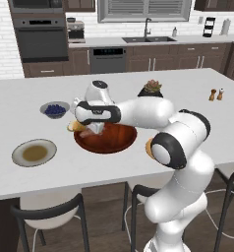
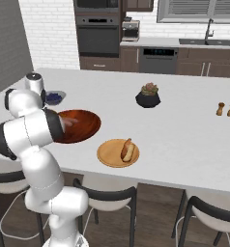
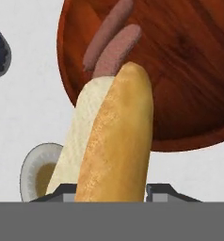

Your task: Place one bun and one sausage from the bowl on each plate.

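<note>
A golden bun (image 3: pixel 114 141) stands lengthwise between my fingertips, and my gripper (image 3: pixel 109 190) is shut on it. It hangs over the left rim of the reddish-brown wooden bowl (image 3: pixel 189 70), where two sausages (image 3: pixel 121 49) lie. In the left base view the gripper (image 1: pixel 92 129) sits at the bowl's (image 1: pixel 109 140) left edge with the bun (image 1: pixel 73 126) poking out leftward. The grey-rimmed plate (image 1: pixel 34 152) holds brown sauce further left. The orange-tan plate (image 2: pixel 109 153) carries a bun with a sausage (image 2: pixel 128 149).
A small grey bowl of blueberries (image 1: pixel 55 109) stands behind the grey-rimmed plate. A dark potted plant (image 1: pixel 152 88) sits behind the wooden bowl. Salt and pepper shakers (image 1: pixel 216 94) stand at the far right. Stools line the counter's near edge.
</note>
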